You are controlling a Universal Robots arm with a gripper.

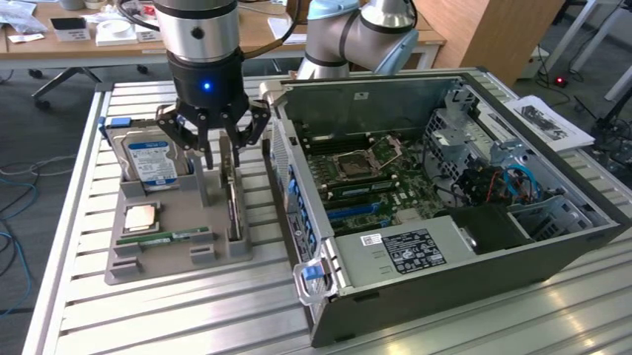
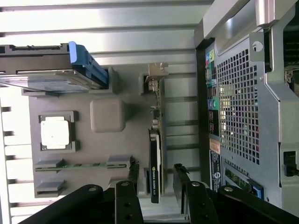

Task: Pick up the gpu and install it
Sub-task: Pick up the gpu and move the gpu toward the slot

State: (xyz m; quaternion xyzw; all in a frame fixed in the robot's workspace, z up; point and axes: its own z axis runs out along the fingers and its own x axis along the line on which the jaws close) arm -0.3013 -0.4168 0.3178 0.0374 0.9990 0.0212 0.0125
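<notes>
gpu (image 1: 234, 211) (image 2: 155, 158) is standing on its long edge in a slot of the grey holder tray (image 1: 177, 262) (image 2: 107, 142), on the tray side nearest the computer case (image 1: 415, 296) (image 2: 243, 107). Its metal bracket end is pointing away from the wrist camera.

gripper (image 1: 223, 157) (image 2: 156, 169) is hanging right over the card, jaws spread wide, gripping nothing. In the wrist view one finger is sitting on each side of the card with a gap showing on both sides, so no clamp.

Also sitting on the tray:
- hard drive (image 1: 153, 159) (image 2: 51, 77), propped upright at the far end
- square processor chip (image 1: 141, 216) (image 2: 54, 132), lying flat in its pocket
- green memory stick (image 1: 163, 238) (image 2: 81, 165), lying beside the chip

Case is lying on its side with the panel off, motherboard (image 1: 360, 177) showing. Tray and case are both resting on the slatted metal table (image 1: 177, 318), just beside each other.
</notes>
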